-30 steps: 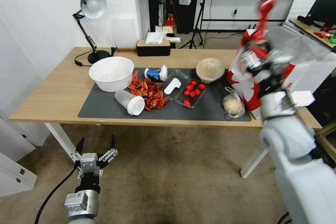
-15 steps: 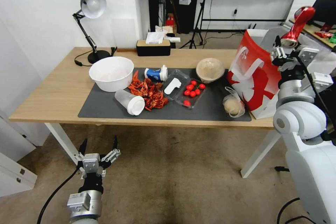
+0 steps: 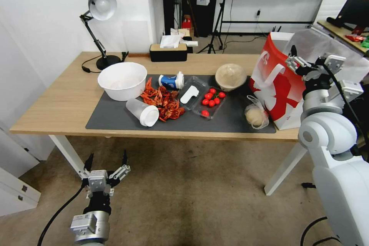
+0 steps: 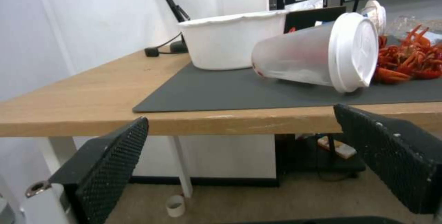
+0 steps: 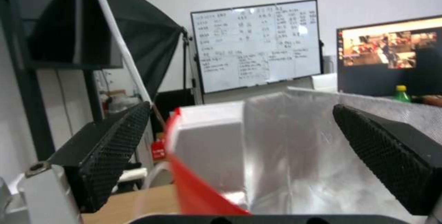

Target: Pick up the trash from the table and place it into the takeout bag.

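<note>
Overhead, the right gripper hangs spread wide and empty above the takeout bag at the table's right end; the left gripper, also spread, waits below the front edge. From the left wrist, a lidded cup lies toppled on the mat. From the right wrist, foil lining sits between the fingers.

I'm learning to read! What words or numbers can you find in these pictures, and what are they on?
None can be read.
Whiteboard: handwritten rows, too blurred.
Takeout bag: red figure print, no clear letters.
Blue-white paper cup: print too small.
Monitor: a picture, no legible text.

two cups, one takeout bag
</note>
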Tool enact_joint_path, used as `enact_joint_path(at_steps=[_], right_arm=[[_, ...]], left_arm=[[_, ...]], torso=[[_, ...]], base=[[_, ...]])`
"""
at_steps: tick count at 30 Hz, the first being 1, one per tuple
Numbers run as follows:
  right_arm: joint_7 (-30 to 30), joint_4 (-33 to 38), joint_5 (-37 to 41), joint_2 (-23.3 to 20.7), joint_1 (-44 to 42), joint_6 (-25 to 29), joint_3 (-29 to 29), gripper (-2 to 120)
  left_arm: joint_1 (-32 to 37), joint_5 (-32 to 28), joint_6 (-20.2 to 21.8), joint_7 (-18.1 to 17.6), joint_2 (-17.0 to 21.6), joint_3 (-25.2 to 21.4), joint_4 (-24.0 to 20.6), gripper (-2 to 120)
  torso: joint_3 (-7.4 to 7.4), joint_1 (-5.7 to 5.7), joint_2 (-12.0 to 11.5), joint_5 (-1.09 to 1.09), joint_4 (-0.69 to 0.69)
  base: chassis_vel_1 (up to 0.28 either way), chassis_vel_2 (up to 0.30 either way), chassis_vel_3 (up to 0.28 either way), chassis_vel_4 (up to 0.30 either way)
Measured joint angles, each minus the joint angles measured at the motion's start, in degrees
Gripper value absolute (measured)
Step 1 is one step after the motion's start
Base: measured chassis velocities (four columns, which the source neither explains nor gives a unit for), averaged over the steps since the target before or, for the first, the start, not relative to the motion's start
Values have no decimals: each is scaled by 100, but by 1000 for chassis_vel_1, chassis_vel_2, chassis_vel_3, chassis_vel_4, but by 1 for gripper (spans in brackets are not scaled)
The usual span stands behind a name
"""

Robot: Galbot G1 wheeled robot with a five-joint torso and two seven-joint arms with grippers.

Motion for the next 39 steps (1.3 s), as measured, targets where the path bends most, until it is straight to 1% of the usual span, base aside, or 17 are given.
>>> enact_joint_path(at_steps=[6, 9, 10, 11, 12, 14, 16, 18, 19, 20, 23, 24, 26, 30, 31, 35, 39], right_arm=[[-387, 375, 38, -63, -239, 243, 42, 100], [-936, 805, -43, -105, -951, 485, 38, 100], [-936, 805, -43, -105, -951, 485, 38, 100], [-1098, 904, -102, -89, -1286, 585, -16, 100], [-1256, 956, -228, -29, -1735, 931, -92, 100], [-1325, 953, -322, 12, -1957, 1087, -128, 100], [-1524, 837, -654, 167, -2613, 1771, -227, 100], [-1547, 818, -692, 187, -2695, 1848, -241, 100], [-1703, 644, -943, 298, -3167, 2356, -334, 100], [-1703, 644, -943, 298, -3167, 2356, -334, 100], [-1898, 149, -1383, 502, -3845, 3486, -513, 100], [-1908, 49, -1417, 535, -4002, 3596, -560, 100], [-1947, -122, -1441, 578, -4140, 3646, -612, 100], [-2094, -523, -1535, 710, -4222, 4024, -665, 100], [-2108, -590, -1545, 733, -4220, 4061, -677, 100], [-2129, -750, -1582, 806, -4206, 4064, -718, 100], [-2138, -794, -1634, 842, -4183, 4061, -717, 100]], left_arm=[[19, 0, -3, 0, 2, -33, -5, 100], [50, -14, -11, 5, 8, -60, -44, 100], [50, -14, -11, 5, 8, -60, -44, 100], [52, -28, -13, 21, 17, -74, -66, 100], [53, -54, -16, 48, 39, -97, -83, 100], [54, -67, -23, 67, 47, -102, -90, 100], [65, -98, -41, 105, 71, -108, -92, 100], [67, -101, -45, 110, 75, -109, -92, 100], [74, -129, -93, 160, 94, -110, -81, 100], [74, -129, -93, 160, 94, -110, -81, 100], [69, -202, -185, 259, 133, -114, -30, 100], [60, -220, -204, 273, 141, -115, -14, 100], [47, -238, -229, 291, 149, -116, 7, 100], [20, -264, -277, 340, 160, -110, 46, 100], [14, -266, -284, 350, 162, -104, 51, 100], [-15, -269, -292, 381, 167, -83, 64, 100], [-43, -273, -293, 398, 169, -70, 108, 100]], torso=[[0, 0, 0, 0, 1], [0, 0, 0, 0, 0], [0, 0, 0, 0, 0], [-1, -1, 0, 0, -1], [0, -1, 0, 1, -1], [-1, -1, 0, -1, 0], [-1, -1, 0, 0, 0], [-1, -1, 0, 0, -1], [-1, -1, 0, 0, -2], [-1, -1, 0, 0, -2], [-1, -1, 0, 0, 1], [-1, 0, 0, 0, -1], [-1, -1, 1, -3, -2], [-1, -1, 1, 3, -1], [-1, -1, 1, -1, 0], [0, -1, 0, 3, 1], [0, -1, 0, -1, 1]], base=[[0, 0, 0, 0], [0, 0, 0, 0], [0, 0, 0, 0], [0, 0, 0, 0], [0, 0, 0, 0], [0, 0, 0, 0], [0, 0, 0, 0], [0, 0, 0, 0], [0, 0, 0, 0], [0, 0, 0, 0], [0, 0, 0, 0], [0, 0, 0, 0], [0, 0, 0, 0], [0, 0, 0, 0], [0, 0, 0, 0], [0, 0, 0, 0], [0, 0, 0, 0]])
